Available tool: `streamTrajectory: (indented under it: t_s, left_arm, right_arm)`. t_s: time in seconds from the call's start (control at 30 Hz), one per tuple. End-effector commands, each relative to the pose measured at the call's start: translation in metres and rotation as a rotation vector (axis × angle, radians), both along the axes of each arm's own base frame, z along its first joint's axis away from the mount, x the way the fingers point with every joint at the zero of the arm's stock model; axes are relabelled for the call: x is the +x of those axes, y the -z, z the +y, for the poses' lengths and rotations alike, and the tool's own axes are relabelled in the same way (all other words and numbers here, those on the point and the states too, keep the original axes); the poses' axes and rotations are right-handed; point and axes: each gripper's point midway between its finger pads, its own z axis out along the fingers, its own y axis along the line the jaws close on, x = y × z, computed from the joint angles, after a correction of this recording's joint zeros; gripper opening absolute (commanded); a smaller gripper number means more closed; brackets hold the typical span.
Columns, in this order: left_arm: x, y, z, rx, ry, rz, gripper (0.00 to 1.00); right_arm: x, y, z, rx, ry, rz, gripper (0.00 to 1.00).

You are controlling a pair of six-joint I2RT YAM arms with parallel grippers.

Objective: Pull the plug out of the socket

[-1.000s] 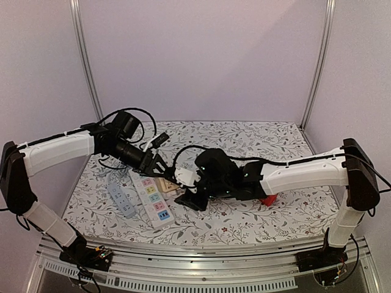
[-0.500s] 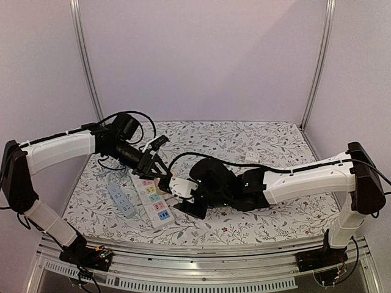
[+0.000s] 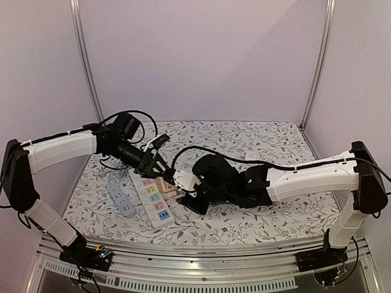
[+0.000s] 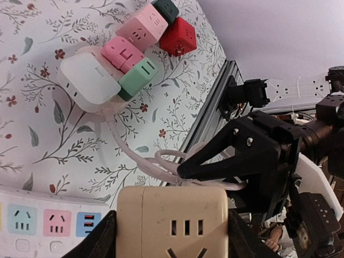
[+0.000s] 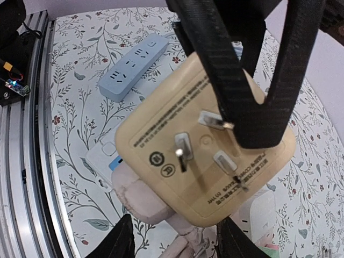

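Gripping the beige socket block (image 3: 164, 184) with my left gripper (image 3: 157, 171), which comes in from the far left. My right gripper (image 3: 178, 186) meets it from the right, just right of the white power strip (image 3: 154, 200). The plug (image 5: 144, 201) is too small to pick out from the top view. Versus a second ago, my right forearm has swung nearer and now hides the red cube that showed under it. The right wrist dipped near-left half a second ago and is back up a touch. Left arm looks unmoved.

Left wrist: the block's slotted face points at the camera, with my fingers (image 4: 105, 242) tight on both sides, so it's clamped. A white cable (image 4: 142, 156) loops out from behind the block. The right gripper's tips sit just behind it.

Right wrist: the block's prong face points at me. The pale plug sticks out of the block's right side, long axis running from the block toward my right wrist. Right jaws are partway apart and straddle the plug; I can't tell if the pads bite.

Right arm is nearer. I judge the pull goes along that axis, rightward, away from the left gripper.
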Motion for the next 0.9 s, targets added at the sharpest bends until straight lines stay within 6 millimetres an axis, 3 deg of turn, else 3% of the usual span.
streamTrajectory:
  t_s: [0.0,0.07,0.2,0.23,0.33,0.53,0.67,0.87]
  left_arm:
    - [0.007,-0.013,-0.008,-0.025,0.022,-0.109,0.15]
    - [0.007,-0.012,-0.009,-0.019,0.022,-0.109,0.15]
    - [0.014,-0.013,-0.004,-0.001,-0.008,-0.123,0.14]
    - [0.018,-0.015,0.000,-0.003,-0.026,-0.126,0.14]
    - [0.030,-0.018,0.009,-0.004,-0.083,-0.133,0.14]
    - [0.037,-0.014,0.014,-0.008,-0.116,-0.098,0.15]
    - [0.036,-0.015,0.013,-0.014,-0.112,-0.091,0.15]
    - [0.033,-0.017,0.012,-0.027,-0.104,-0.086,0.15]
  right_arm:
    - [0.031,0.008,-0.012,-0.002,0.181,0.029,0.00]
    - [0.037,0.012,-0.015,-0.011,0.209,0.034,0.00]
    - [0.027,0.013,-0.015,-0.010,0.155,0.055,0.01]
    - [0.020,0.015,-0.014,-0.011,0.116,0.074,0.10]
    - [0.002,0.005,-0.017,0.027,0.028,0.104,0.49]
    - [-0.014,-0.032,-0.037,0.140,0.006,0.079,0.90]
    - [-0.010,-0.039,-0.047,0.132,0.068,0.009,0.97]
    - [0.006,-0.020,-0.037,0.047,0.137,-0.062,0.98]
